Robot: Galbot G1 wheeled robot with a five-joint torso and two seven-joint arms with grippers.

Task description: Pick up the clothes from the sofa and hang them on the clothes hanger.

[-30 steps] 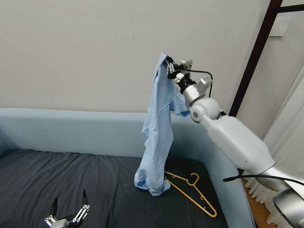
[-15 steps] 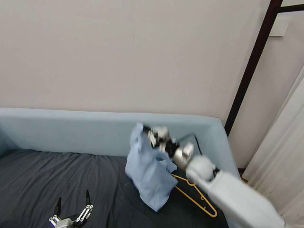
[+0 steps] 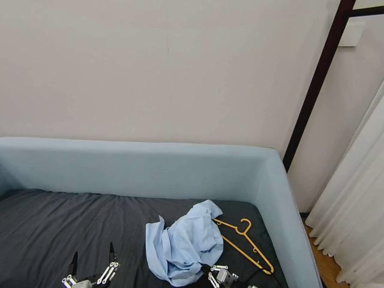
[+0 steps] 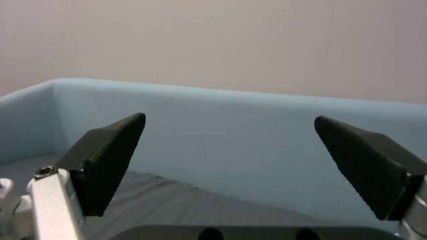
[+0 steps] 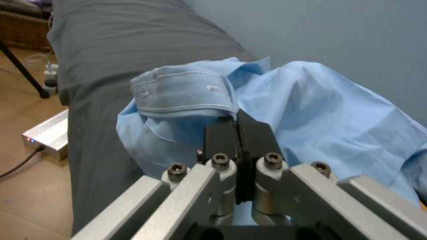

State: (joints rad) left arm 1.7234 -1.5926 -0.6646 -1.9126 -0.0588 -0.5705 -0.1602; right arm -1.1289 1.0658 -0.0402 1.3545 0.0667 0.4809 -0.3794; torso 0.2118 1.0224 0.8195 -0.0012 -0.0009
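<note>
A light blue shirt (image 3: 183,243) lies crumpled on the dark grey sofa seat (image 3: 72,228), right of the middle. My right gripper (image 3: 219,276) is low at the shirt's near edge. In the right wrist view its pads (image 5: 253,137) are pressed together at the shirt's cuff (image 5: 183,92), and blue cloth (image 5: 320,100) spreads beyond them. A yellow hanger (image 3: 246,243) lies flat on the seat just right of the shirt. My left gripper (image 3: 92,252) hovers open over the seat at the near left, with nothing between its fingers (image 4: 110,155).
The pale blue sofa back (image 3: 132,165) and right arm (image 3: 282,222) wall in the seat. A dark rack post (image 3: 315,84) rises behind the sofa's right end. A white curtain (image 3: 360,204) hangs at the far right. Floor and a silver box (image 5: 47,135) lie beside the sofa.
My right arm has swung down from high above the sofa back to the seat's near edge. The shirt that hung from it now lies in a heap. The left gripper has barely moved.
</note>
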